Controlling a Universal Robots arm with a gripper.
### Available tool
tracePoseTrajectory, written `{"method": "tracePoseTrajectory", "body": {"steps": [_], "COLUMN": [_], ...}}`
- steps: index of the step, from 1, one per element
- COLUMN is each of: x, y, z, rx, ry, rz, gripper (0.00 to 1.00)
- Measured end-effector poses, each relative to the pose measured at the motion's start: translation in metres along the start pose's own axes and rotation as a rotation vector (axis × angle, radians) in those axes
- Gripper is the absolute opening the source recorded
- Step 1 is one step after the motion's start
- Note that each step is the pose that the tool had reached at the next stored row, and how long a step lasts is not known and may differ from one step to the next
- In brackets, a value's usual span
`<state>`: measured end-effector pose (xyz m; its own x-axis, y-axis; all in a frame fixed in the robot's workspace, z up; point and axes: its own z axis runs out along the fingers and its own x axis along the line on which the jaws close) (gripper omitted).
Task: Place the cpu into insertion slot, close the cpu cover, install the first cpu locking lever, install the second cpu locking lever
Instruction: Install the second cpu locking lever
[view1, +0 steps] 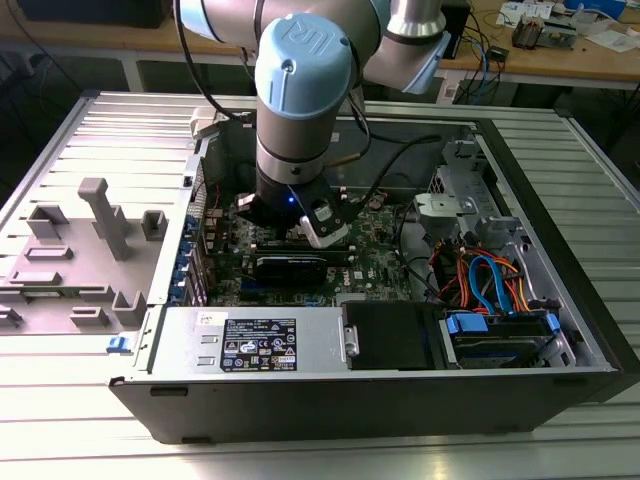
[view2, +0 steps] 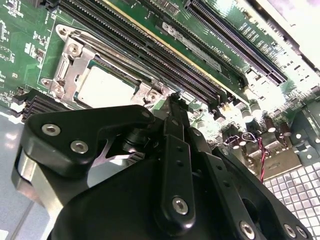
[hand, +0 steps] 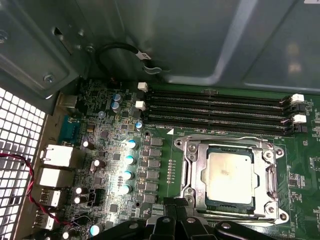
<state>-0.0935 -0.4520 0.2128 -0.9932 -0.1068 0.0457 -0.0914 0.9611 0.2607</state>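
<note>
The small square CPU with its silver-grey metal top (hand: 229, 177) already sits in the square insertion slot with the silver rim (hand: 186, 175) on the green motherboard (hand: 160, 165), and the thin silver hinged cover frame (hand: 272, 175) lies down around it, so those two steps look done. Whether either locking lever is latched I cannot tell. The black gripper (view2: 172, 107) hovers just beside the socket's edge, fingers drawn together, holding nothing.

Even indoor light throughout; glare whitens the cpu (view2: 104, 91) top, and the near gripper (view2: 172, 107) is sharp.
</note>
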Motion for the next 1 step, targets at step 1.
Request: {"method": "tracePoseTrajectory", "body": {"steps": [1], "x": [0.0000], "y": [0.0000], "z": [0.0000], "rx": [-0.0001], "ry": [0.0000], "rz": [0.000], "gripper": [0.11]}}
